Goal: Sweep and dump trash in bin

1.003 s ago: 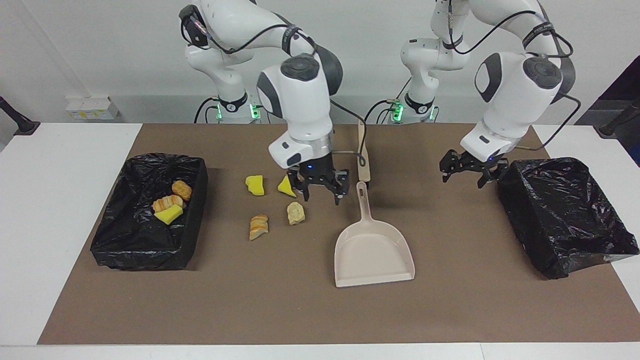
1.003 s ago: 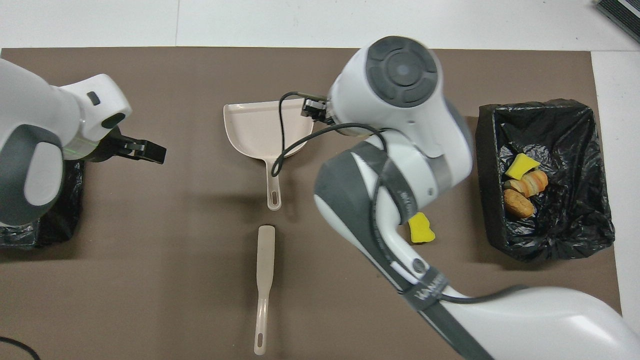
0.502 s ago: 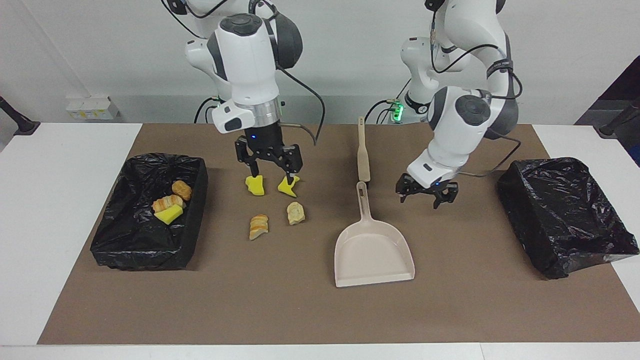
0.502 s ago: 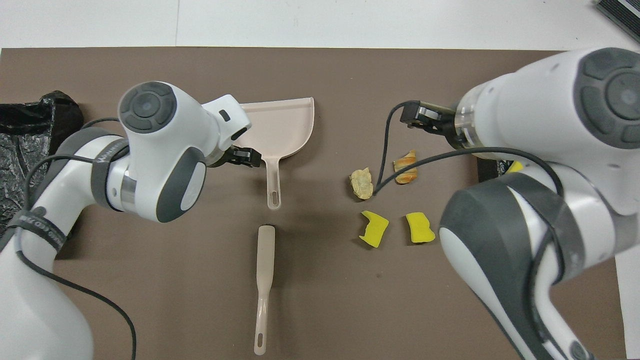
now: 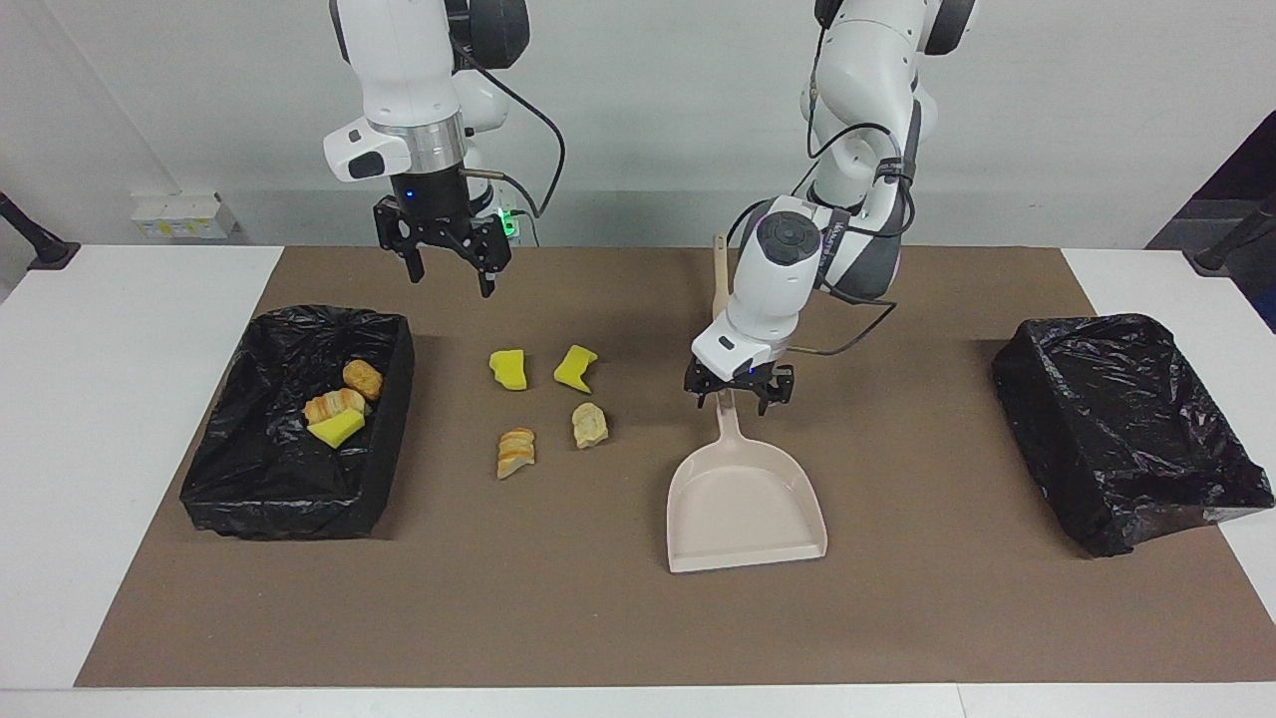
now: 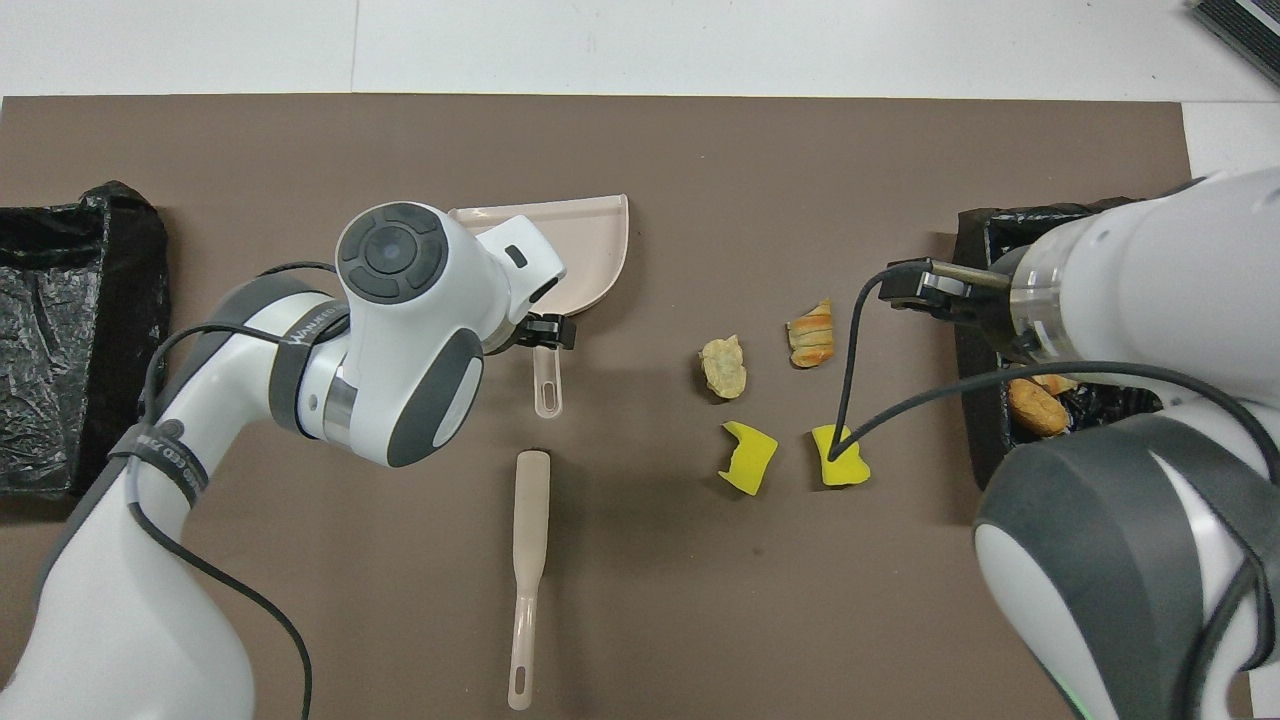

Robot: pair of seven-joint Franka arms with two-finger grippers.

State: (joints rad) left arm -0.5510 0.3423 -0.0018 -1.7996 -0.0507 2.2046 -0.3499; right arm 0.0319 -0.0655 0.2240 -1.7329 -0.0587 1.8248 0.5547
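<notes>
Left gripper (image 5: 739, 395): having crossed from beside the empty bin (image 5: 1126, 429), now lowering over the dustpan (image 5: 746, 504) handle, fingers spread wide.
Right gripper (image 5: 445, 261): has risen from the yellow pieces, hanging open and empty above the mat.
Trash (image 5: 548, 404): four bits lying on the mat beside the dustpan; three sitting in the trash bin (image 5: 299, 424).

Three yellow foam chunks (image 5: 508, 369) and four bread-like pieces (image 5: 589, 425). Two black-lined bins (image 5: 1186, 369), one dustpan (image 5: 743, 499), one brush (image 6: 528, 560).
</notes>
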